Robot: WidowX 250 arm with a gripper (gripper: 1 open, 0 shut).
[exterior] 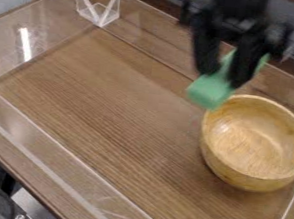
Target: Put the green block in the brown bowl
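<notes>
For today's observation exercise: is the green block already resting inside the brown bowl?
No. The green block hangs in the end effector, above the rim of the empty brown bowl.

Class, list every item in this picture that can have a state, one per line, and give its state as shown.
claw: shut on the green block, raised above the table
green block: held in the air, near the bowl's rim, not yet inside
brown bowl: upright on the table, empty
</notes>
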